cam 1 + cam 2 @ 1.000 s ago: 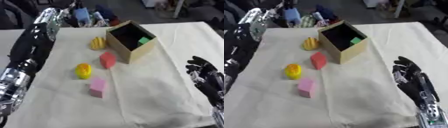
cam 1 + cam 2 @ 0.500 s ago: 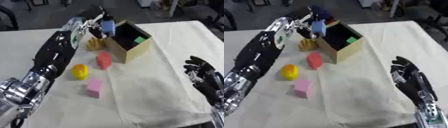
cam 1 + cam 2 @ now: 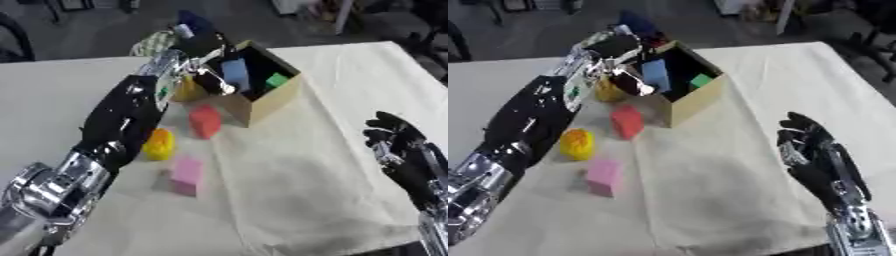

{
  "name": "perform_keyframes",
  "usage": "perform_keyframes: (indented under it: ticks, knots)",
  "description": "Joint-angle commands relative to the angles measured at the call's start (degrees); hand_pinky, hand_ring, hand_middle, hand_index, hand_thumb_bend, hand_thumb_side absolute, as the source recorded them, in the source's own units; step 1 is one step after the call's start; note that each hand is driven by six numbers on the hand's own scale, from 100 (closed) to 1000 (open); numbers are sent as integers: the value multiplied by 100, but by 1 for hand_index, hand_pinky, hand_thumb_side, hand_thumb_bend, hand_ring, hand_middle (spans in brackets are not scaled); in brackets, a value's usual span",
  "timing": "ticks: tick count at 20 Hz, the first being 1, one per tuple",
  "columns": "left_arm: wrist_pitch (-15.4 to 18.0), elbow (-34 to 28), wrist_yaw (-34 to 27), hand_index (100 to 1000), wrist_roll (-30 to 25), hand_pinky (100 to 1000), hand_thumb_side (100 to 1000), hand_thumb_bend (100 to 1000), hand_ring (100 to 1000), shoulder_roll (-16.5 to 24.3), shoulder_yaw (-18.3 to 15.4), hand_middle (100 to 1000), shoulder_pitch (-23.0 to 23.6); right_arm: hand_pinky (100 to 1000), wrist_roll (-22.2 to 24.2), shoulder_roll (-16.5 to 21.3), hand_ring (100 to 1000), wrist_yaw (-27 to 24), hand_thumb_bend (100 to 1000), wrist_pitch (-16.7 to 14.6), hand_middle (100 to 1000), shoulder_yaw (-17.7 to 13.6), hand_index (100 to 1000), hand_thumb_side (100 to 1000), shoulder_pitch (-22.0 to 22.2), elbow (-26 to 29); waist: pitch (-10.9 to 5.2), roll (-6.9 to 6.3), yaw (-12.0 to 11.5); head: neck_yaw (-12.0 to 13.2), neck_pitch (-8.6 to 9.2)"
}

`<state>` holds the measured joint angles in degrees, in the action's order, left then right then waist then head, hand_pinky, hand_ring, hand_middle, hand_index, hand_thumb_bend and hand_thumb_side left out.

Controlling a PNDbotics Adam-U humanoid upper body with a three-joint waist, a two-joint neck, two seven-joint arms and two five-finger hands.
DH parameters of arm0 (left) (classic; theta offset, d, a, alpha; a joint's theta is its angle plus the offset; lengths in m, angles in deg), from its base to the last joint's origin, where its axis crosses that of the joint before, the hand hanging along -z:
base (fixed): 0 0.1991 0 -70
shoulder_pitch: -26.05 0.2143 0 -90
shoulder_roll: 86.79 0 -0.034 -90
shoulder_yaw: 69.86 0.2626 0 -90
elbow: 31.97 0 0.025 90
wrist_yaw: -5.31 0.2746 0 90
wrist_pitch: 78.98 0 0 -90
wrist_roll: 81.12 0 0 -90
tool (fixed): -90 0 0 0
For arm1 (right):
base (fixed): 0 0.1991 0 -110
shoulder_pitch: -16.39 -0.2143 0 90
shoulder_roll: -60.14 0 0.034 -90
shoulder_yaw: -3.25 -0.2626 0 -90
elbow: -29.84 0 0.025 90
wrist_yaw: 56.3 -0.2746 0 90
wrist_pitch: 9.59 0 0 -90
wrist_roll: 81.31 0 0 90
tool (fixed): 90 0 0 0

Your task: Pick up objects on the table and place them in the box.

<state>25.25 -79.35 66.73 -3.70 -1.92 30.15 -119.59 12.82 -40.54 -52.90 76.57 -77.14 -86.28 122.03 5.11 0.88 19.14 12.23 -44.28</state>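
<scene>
Blue block (image 3: 234, 73) | over box (image 3: 273, 102) | pinched by L hand (image 3: 203, 59) | R hand (image 3: 404, 156) open, idle

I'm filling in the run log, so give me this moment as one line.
left hand: holds blue block over box | right hand: idle, open | on table: red block, pink block

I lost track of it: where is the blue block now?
The blue block is in the left hand, over the open box, near the green block.
</scene>
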Motion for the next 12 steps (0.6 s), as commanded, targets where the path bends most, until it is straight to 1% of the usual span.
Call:
perform_keyframes:
  ticks: [1,3,6,9,12]
  knots:
    - [41,-82,132,814,-4,702,454,491,672,-7,17,692,-91,776,21,12,793,-31,100,-11,778,3,883,432,-99,61,-86,109,9,-17,16]
    - [10,-102,210,778,94,675,372,447,638,-20,4,637,-95,776,24,11,793,-30,100,-9,778,4,883,432,-99,58,-87,114,14,-15,16]
    - [-88,-139,255,749,335,653,312,400,611,-35,-41,600,-122,776,28,7,793,-32,100,-9,778,8,883,432,-100,55,-88,117,25,-12,16]
    - [-223,-170,194,740,609,641,288,355,600,-74,-124,585,-191,776,40,4,793,-34,100,-8,778,23,883,432,-107,50,-85,119,58,3,16]
    - [-376,-151,104,739,901,639,272,336,599,-147,-192,582,-258,776,61,-8,793,-37,100,-8,778,44,883,431,-130,47,-68,125,124,31,16]
